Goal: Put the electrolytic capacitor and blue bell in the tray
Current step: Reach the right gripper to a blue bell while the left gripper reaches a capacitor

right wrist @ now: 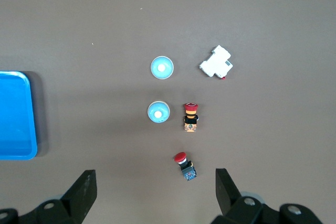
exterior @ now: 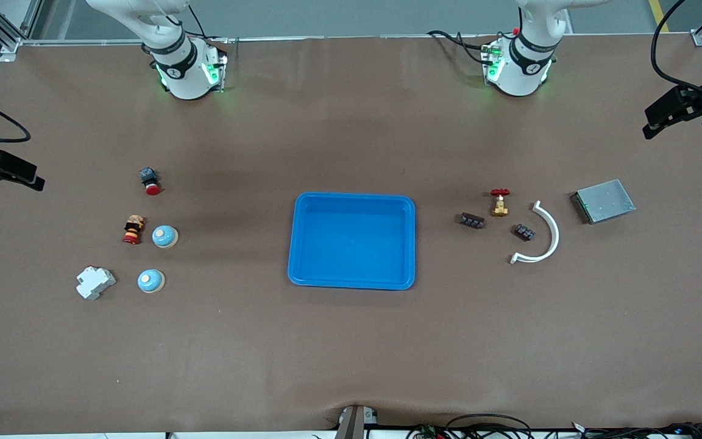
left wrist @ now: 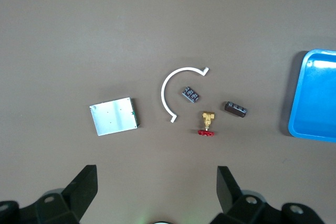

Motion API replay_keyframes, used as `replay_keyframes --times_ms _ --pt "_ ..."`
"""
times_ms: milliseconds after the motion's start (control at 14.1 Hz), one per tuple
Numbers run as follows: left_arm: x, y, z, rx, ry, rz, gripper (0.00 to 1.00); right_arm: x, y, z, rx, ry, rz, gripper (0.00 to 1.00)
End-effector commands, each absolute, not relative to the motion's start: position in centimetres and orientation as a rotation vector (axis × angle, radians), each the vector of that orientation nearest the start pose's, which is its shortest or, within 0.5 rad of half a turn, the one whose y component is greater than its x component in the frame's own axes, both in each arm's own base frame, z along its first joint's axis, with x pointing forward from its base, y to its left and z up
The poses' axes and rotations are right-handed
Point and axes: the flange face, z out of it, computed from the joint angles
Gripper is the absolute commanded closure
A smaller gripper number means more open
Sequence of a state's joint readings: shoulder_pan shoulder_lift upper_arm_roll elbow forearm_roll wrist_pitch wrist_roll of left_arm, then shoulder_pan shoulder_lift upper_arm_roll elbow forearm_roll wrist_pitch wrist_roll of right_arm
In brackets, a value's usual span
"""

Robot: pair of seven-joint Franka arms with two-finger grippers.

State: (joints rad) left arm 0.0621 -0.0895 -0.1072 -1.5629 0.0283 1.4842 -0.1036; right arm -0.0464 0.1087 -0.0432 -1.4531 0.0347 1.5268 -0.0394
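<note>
A blue tray [exterior: 352, 241] sits empty at the table's centre. At its three o'clock, toward the left arm's end, lie a grey metal plate [exterior: 603, 200], a white curved strip [exterior: 543, 235], a brass valve [exterior: 499, 202] and two dark capacitors [exterior: 471, 220] [exterior: 524, 232]. At nine o'clock sit two blue bells [exterior: 164, 236] [exterior: 150, 280], a white block [exterior: 95, 283] and two red push-buttons [exterior: 133, 230] [exterior: 150, 181]. Left gripper [left wrist: 156, 174] and right gripper [right wrist: 155, 178] hang high over these groups, fingers spread apart, holding nothing.
</note>
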Motion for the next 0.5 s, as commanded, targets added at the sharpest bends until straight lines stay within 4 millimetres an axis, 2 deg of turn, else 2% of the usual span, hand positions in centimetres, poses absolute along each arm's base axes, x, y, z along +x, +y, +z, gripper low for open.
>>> replay_keyframes --times_ms 0,283,425 --pt "51.3 -2.2 67.4 -3.09 -0.067 -0.021 0.0 57.5 -4.9 61.9 -3.096 0.086 0.05 0.0" --pt "51.6 -2.3 67.1 -3.092 -0.066 -0.014 0.0 57.5 -5.1 61.9 -3.091 0.064 0.046 0.0" --pt "52.3 -2.5 66.1 -3.097 -0.065 0.01 0.0 57.2 -5.0 61.2 -3.09 0.077 0.065 0.0"
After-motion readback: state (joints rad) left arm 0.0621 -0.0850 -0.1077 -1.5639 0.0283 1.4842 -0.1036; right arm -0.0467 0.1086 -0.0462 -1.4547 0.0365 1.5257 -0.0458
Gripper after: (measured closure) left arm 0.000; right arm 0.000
